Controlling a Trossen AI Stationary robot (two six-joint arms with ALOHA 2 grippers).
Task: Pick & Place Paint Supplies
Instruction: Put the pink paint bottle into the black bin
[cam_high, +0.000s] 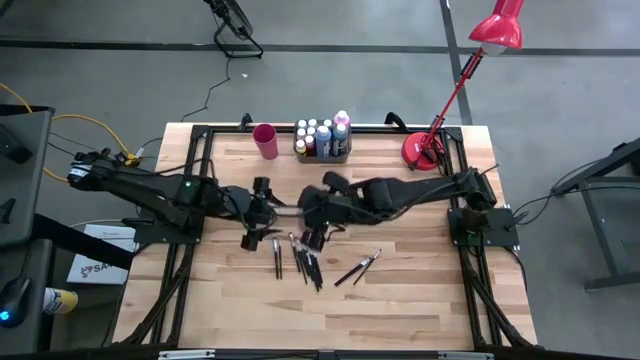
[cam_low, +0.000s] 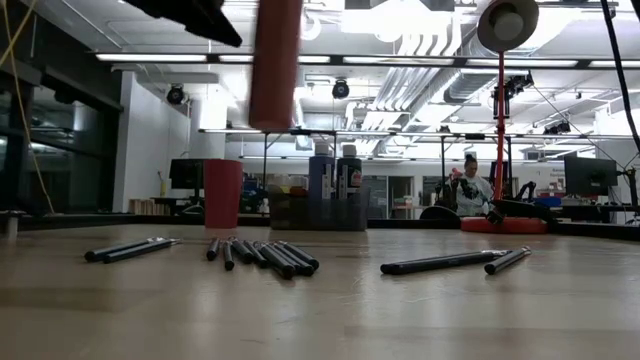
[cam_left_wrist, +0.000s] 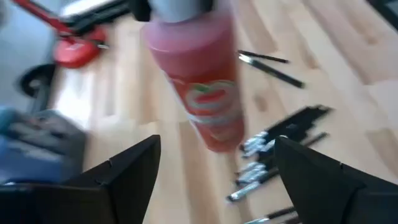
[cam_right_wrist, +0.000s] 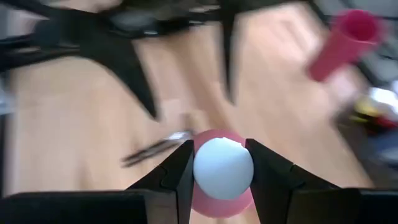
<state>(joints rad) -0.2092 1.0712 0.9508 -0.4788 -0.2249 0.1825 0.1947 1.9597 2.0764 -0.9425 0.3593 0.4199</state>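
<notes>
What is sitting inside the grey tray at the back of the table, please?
The grey tray holds upright paint bottles, pale caps showing from above. The high view hides their lower bodies and the tray floor; the low view shows only the front ones.

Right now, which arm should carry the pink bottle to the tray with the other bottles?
The right. Its gripper is shut on the pink bottle, held above the table. The left gripper is open, facing it. The tray lies at the far edge.

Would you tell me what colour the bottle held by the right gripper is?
Pink, with a pale cap: the bottle sits between the right gripper's fingers, clearest in the left wrist view.
</notes>
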